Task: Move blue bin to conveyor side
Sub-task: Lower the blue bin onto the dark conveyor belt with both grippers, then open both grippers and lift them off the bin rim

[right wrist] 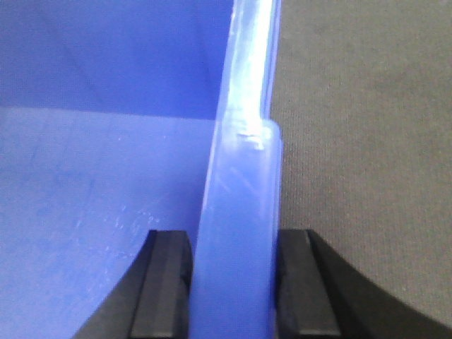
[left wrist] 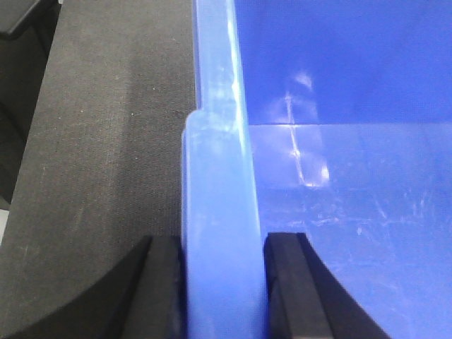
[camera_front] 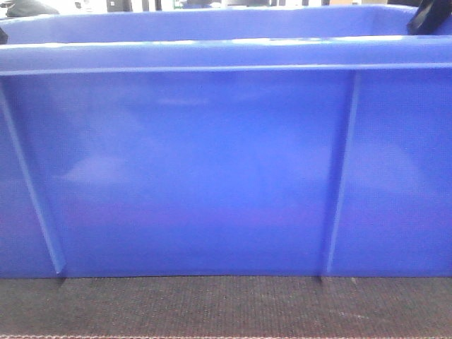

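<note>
Left gripper point(left wrist: 224, 282) and right gripper point(right wrist: 233, 282) are each clamped on 1 blue bin point(camera_front: 212, 176) rim; fingers are cropped. Bin is set on the conveyor point(camera_front: 212, 307).

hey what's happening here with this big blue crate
A two-armed robot is holding the blue bin by its rim, one gripper on each side. The left gripper has its pads on either side of one side's rim, and the right gripper is clamped the same way on the opposite rim. The bin looks empty and appears to sit on the dark woven conveyor.
</note>
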